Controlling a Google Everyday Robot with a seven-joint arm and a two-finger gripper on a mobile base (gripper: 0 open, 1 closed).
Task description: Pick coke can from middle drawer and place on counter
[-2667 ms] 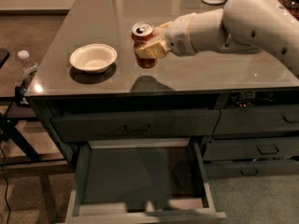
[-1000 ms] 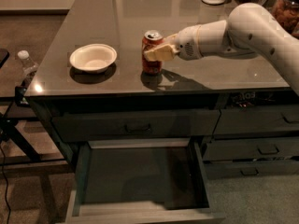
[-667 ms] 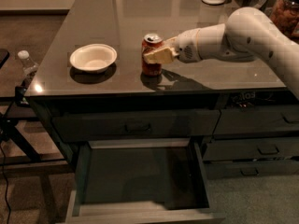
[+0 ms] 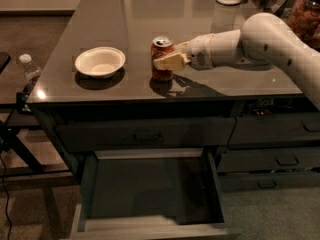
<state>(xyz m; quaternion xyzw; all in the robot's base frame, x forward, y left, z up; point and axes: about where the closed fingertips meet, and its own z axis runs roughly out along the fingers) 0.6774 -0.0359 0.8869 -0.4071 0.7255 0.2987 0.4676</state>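
1. Jaws opening around the coke can (image 4: 161, 74) at mid-height; one tan finger (image 4: 171, 61) lies across its near side, the other is hidden behind it.
2. Gripper (image 4: 164, 59) sits over the tabletop (image 4: 150, 14) near the front edge, its white arm (image 4: 260, 39) reaching in from the right.
3. Can upright, base on the tabletop, right of the white bowl (image 4: 100, 61) and not touching it.
4. Middle drawer (image 4: 150, 189) pulled open below, dark floor showing.
5. Clear bottle (image 4: 30, 70) stands off the left corner.

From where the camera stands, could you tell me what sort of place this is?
Probably a kitchen or break area: a glossy grey counter over dark drawers, the middle drawer pulled open, a white bowl and a coke can on top. The gripper is at the can, over the counter.
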